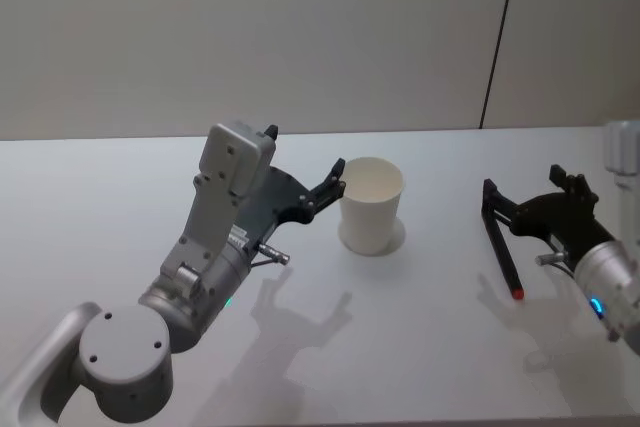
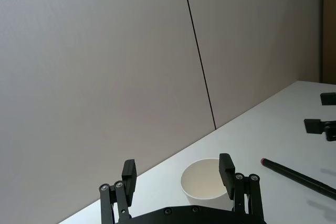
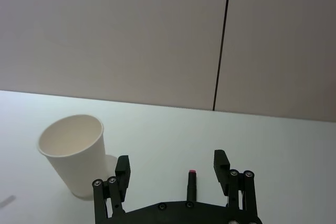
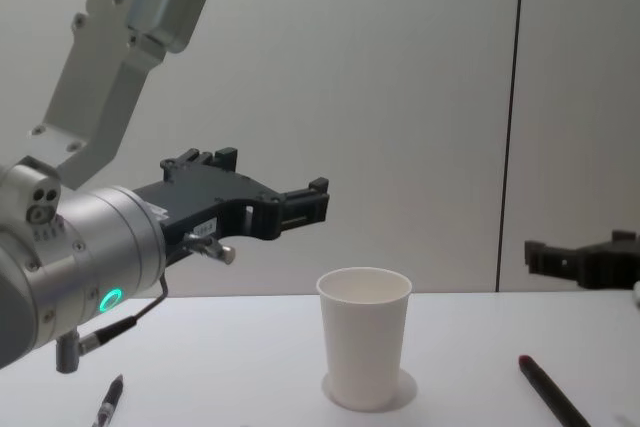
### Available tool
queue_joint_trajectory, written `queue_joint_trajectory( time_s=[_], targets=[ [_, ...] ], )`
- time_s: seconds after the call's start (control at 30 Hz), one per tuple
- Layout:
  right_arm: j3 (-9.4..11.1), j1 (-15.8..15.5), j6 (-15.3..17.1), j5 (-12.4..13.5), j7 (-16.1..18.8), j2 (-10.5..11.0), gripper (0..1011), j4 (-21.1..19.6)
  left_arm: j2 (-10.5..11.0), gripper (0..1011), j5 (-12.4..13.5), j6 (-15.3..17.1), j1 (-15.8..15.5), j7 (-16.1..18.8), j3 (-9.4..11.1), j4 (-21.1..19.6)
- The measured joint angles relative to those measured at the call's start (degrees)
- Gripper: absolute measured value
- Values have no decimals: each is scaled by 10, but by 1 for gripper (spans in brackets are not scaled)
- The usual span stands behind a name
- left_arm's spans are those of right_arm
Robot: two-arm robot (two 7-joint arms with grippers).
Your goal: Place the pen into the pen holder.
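The pen (image 1: pixel 510 267), black with a red tip, lies flat on the white table at the right. My right gripper (image 1: pixel 520 197) hovers open over it, one finger on each side; the right wrist view has the pen (image 3: pixel 190 182) low between its fingers (image 3: pixel 220 163). The pen holder (image 1: pixel 372 209), a white paper cup, stands upright mid-table and looks empty (image 3: pixel 76 156). My left gripper (image 1: pixel 333 185) is open just left of the cup's rim and raised above the table (image 4: pixel 310 202). From the left wrist, the cup (image 2: pixel 202 182) sits beyond its spread fingers (image 2: pixel 226 167).
A small pen-like object (image 4: pixel 108 402) lies on the table under my left arm. The table's far edge meets a plain wall (image 1: pixel 300 37) with a dark vertical seam (image 1: pixel 500 37). Bare table spreads between the cup and the pen (image 4: pixel 460 387).
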Motion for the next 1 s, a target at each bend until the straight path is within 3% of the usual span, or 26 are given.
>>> queue_joint_trajectory(
  time_s=[0.13,0.5,1.0],
  targets=[
    [-3,26,30,-2,-17,-18,1002,33,0,1003,0,0,0,0,0,0],
    [-9,74,73,4,-61,-55,1002,110,0,1003,0,0,0,0,0,0],
    [-11,111,96,11,-91,-82,1002,187,0,1003,0,0,0,0,0,0]
  ],
)
